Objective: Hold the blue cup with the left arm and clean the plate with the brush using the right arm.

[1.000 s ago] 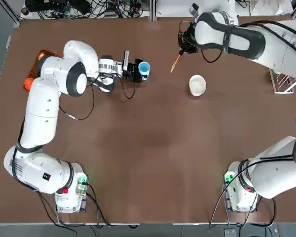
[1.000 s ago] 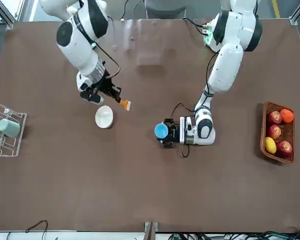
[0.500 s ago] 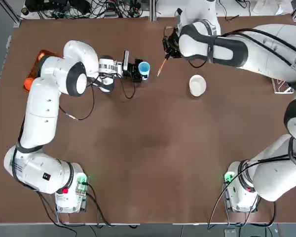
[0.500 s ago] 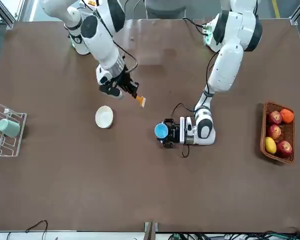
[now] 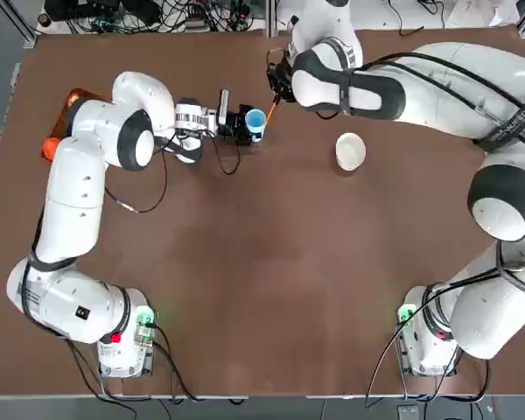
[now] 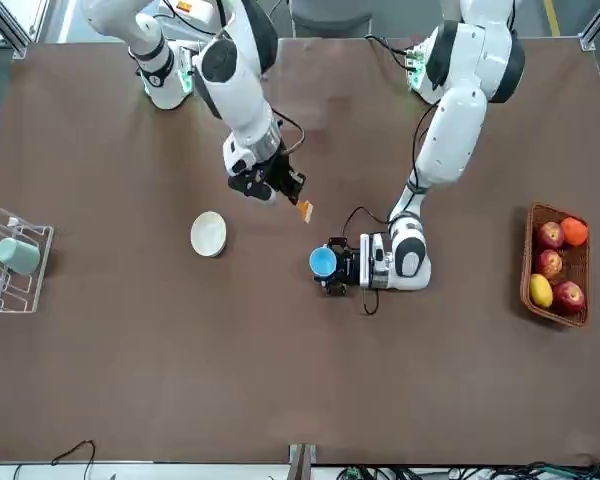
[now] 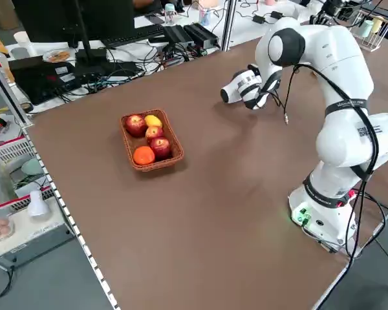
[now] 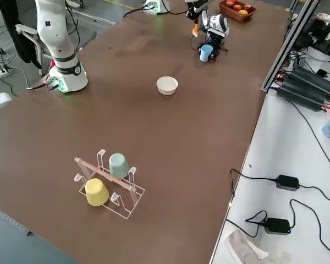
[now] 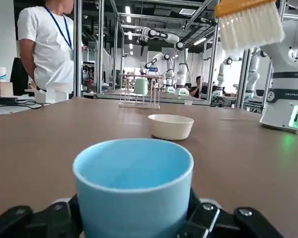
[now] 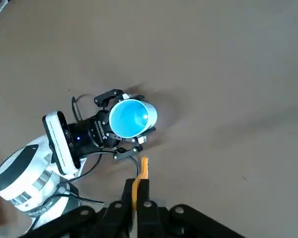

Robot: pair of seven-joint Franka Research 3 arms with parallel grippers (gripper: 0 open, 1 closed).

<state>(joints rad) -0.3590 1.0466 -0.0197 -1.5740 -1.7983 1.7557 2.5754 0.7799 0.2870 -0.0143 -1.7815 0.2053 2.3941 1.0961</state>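
Observation:
The blue cup [image 5: 255, 121] stands upright on the table with my left gripper [image 5: 245, 125] shut around its base; the left wrist view shows the cup [image 9: 134, 183] between the fingers. My right gripper [image 5: 278, 84] is shut on the thin orange brush [image 5: 271, 108], which hangs in the air just beside the cup, bristle end [image 9: 248, 22] down and above rim height. The right wrist view shows the brush [image 10: 141, 173] close to the cup [image 10: 131, 118]. To the right of both, the white plate [image 5: 350, 150] sits alone on the table, away from the grippers.
A wire rack [image 6: 10, 265] with a teal cup and a yellow cup stands at the table's far right side. A basket of fruit [image 6: 558, 262] sits at the far left. A person [image 9: 44, 44] stands beyond the table.
My right arm has carried the brush leftward, from near the plate over to just beside the blue cup. The left gripper, cup and plate have not moved.

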